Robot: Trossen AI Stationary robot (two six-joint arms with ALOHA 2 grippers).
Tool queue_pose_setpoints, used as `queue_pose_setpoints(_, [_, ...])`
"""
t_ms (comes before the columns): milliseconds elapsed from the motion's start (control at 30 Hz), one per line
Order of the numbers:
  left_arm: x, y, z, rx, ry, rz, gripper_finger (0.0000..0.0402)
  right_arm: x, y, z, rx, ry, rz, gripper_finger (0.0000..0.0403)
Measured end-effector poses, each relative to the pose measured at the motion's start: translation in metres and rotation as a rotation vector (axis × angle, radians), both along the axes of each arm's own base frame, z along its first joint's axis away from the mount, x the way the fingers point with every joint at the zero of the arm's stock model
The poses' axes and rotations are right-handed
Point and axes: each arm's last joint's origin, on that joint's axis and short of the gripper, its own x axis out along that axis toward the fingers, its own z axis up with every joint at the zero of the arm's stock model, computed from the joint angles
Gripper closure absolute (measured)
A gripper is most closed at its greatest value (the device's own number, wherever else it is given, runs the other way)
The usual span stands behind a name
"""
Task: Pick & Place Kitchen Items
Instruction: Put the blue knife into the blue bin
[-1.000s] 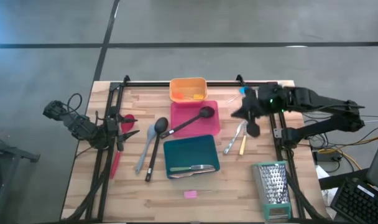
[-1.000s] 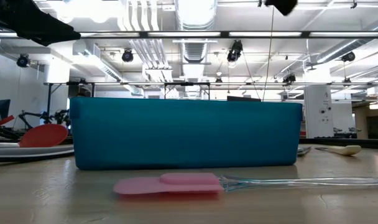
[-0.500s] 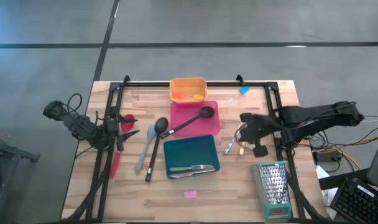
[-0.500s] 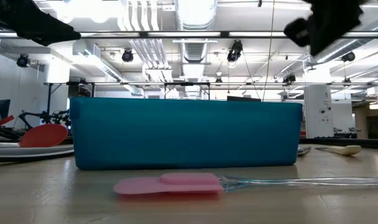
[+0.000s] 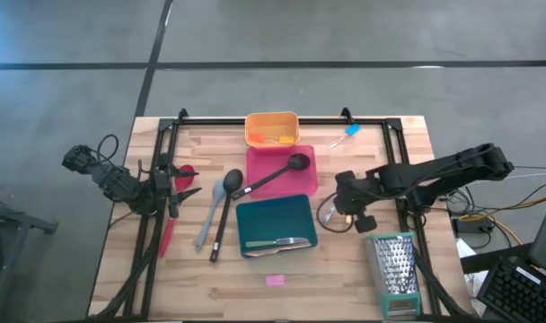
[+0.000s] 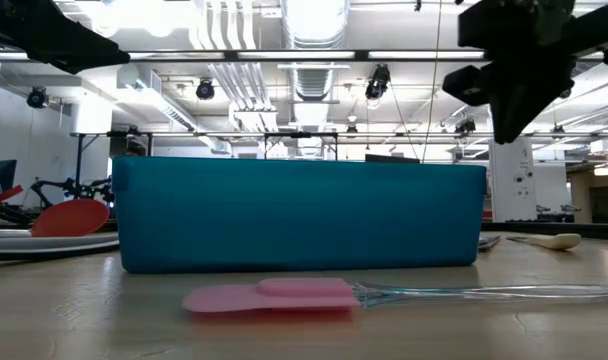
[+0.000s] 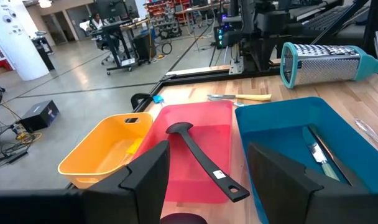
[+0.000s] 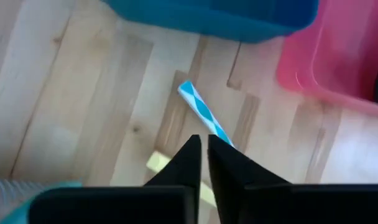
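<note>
My right gripper [image 5: 343,205] hangs with its fingers shut [image 8: 204,155] above the blue-and-white-handled utensil [image 5: 330,212] and the yellow-handled knife [image 5: 350,215], touching neither; the low view shows it high over the table [image 6: 509,75]. My left gripper [image 5: 179,184] waits open at the table's left edge [image 7: 204,186]. One black spoon [image 5: 273,175] lies in the pink tray [image 5: 259,161]. Another black spoon [image 5: 224,211], a grey spoon [image 5: 212,205] and a red spatula [image 5: 170,229] lie on the table. A utensil [image 5: 282,242] lies in the teal tray [image 5: 275,215].
The orange tray [image 5: 271,128] stands at the far edge with small pieces inside. A blue piece [image 5: 351,131] lies at the far right and a pink piece [image 5: 275,280] near the front edge. The box grater [image 5: 394,269] lies at the near right.
My right gripper has swung from the far right of the table, by the blue piece, toward the near edge. It has come down over the blue-and-white-handled utensil and the yellow-handled knife. In the low view it has come into the picture from above.
</note>
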Motion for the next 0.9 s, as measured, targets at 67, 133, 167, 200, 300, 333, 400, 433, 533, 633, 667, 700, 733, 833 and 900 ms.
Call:
queue_pose_setpoints(67, [0.000, 0.000, 0.000, 0.000, 0.000, 0.000, 0.0184, 0.006, 0.001, -0.002, -0.012, 0.014, 0.007, 0.0347])
queue_pose_setpoints(133, [0.000, 0.000, 0.000, 0.000, 0.000, 0.000, 0.0184, 0.011, 0.001, -0.005, -0.026, 0.027, 0.013, 0.0321])
queue_pose_setpoints(167, [0.000, 0.000, 0.000, 0.000, 0.000, 0.000, 0.0184, 0.013, 0.001, -0.006, -0.029, 0.033, 0.019, 0.0308])
queue_pose_setpoints(200, [0.000, 0.000, 0.000, 0.000, 0.000, 0.000, 0.0184, 0.015, 0.002, -0.009, -0.035, 0.044, 0.031, 0.0295])
queue_pose_setpoints(300, [0.000, 0.000, 0.000, 0.000, 0.000, 0.000, 0.0184, 0.021, 0.003, -0.018, -0.051, 0.089, 0.063, 0.0260])
queue_pose_setpoints(333, [0.000, 0.000, 0.000, 0.000, -0.001, 0.000, 0.0184, 0.023, 0.003, -0.022, -0.057, 0.105, 0.074, 0.0250])
queue_pose_setpoints(400, [0.000, 0.000, 0.000, 0.000, 0.000, 0.000, 0.0184, 0.027, 0.003, -0.029, -0.080, 0.134, 0.088, 0.0233])
queue_pose_setpoints(433, [0.000, 0.000, 0.000, 0.000, -0.001, 0.000, 0.0184, 0.029, 0.003, -0.033, -0.095, 0.151, 0.087, 0.0226])
queue_pose_setpoints(533, [0.000, 0.000, 0.000, 0.000, -0.001, 0.000, 0.0184, 0.034, 0.003, -0.044, -0.136, 0.193, 0.097, 0.0208])
queue_pose_setpoints(633, [0.000, 0.000, 0.000, 0.000, 0.000, 0.000, 0.0184, 0.039, 0.003, -0.053, -0.159, 0.215, 0.111, 0.0197])
queue_pose_setpoints(667, [0.000, 0.000, 0.000, 0.000, -0.001, 0.000, 0.0184, 0.041, 0.003, -0.056, -0.160, 0.217, 0.117, 0.0195])
queue_pose_setpoints(700, [0.000, 0.000, 0.000, 0.000, -0.001, 0.000, 0.0184, 0.043, 0.003, -0.059, -0.161, 0.221, 0.120, 0.0193])
queue_pose_setpoints(733, [0.000, 0.000, 0.000, 0.000, -0.001, 0.000, 0.0184, 0.045, 0.004, -0.062, -0.161, 0.224, 0.120, 0.0192])
queue_pose_setpoints(833, [0.000, 0.000, 0.000, 0.000, -0.001, 0.000, 0.0184, 0.048, 0.004, -0.070, -0.163, 0.241, 0.125, 0.0192])
queue_pose_setpoints(900, [0.000, 0.000, 0.000, 0.000, 0.000, 0.000, 0.0184, 0.051, 0.004, -0.074, -0.163, 0.251, 0.125, 0.0195])
